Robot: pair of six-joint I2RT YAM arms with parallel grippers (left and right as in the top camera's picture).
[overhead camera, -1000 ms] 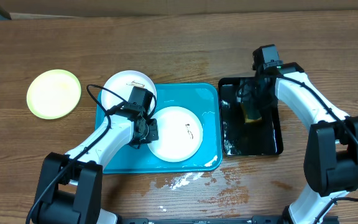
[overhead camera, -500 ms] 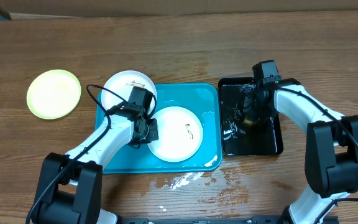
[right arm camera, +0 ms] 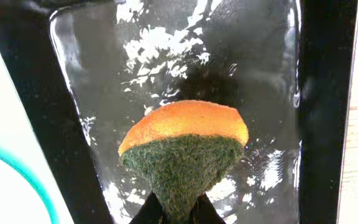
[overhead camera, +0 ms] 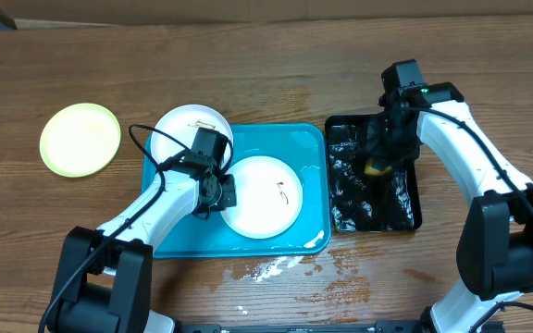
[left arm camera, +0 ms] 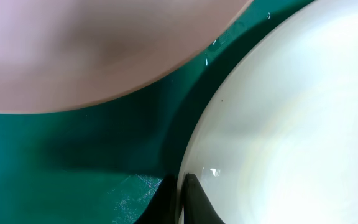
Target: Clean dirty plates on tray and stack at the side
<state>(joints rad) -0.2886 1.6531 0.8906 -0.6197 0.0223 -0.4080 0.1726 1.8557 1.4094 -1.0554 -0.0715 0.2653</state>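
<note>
On the wooden table (overhead camera: 276, 55), our right gripper (right arm camera: 173, 213) clamps the sponge (right arm camera: 182, 143) over the black tray (overhead camera: 405, 218); the plate (overhead camera: 262, 197) our left gripper (overhead camera: 218, 192) pinches lies leftward.

A: Plates, how many?
B: Three! A white plate (overhead camera: 189, 132) upper centre, second white plate (overhead camera: 265, 198) centre, yellow-green plate (overhead camera: 80, 139) far left.
A: Trays?
B: Two: turquoise tray (overhead camera: 280, 140), black tray (overhead camera: 403, 213). One sponge (overhead camera: 376, 167).

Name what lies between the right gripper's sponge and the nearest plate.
Overhead, from sponge to plate: black tray's wet floor and rim, then blue tray's rim and bare floor.
</note>
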